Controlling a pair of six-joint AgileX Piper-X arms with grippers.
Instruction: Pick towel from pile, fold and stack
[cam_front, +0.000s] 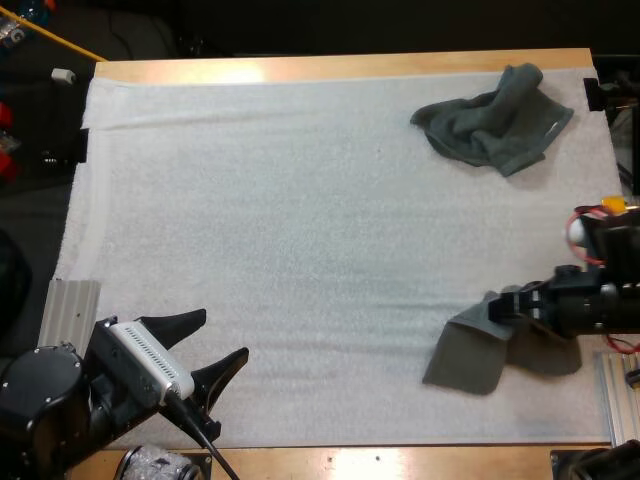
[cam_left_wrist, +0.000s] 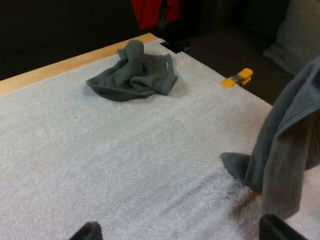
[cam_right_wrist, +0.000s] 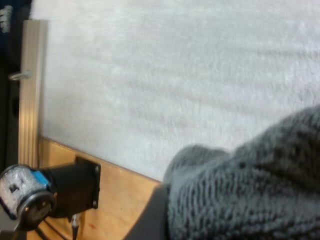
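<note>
Presently working over the white mat (cam_front: 300, 220), bare for folding. Leaving the crumpled towel (cam_front: 495, 118) at its far right corner as the pile. Pinching the picked towel (cam_front: 465, 355) by 1 edge in the right gripper (cam_front: 503, 306) at the near right, probably for spreading; long axis sloping from the jaws toward the near edge, free end hanging above the mat. Holding the left gripper (cam_front: 205, 345) wide and empty.

No legible text, numbers or brand marks anywhere. Small white tag (cam_front: 556, 125) on the far-right crumpled towel (cam_front: 495, 120): nothing on it can be read.
</note>
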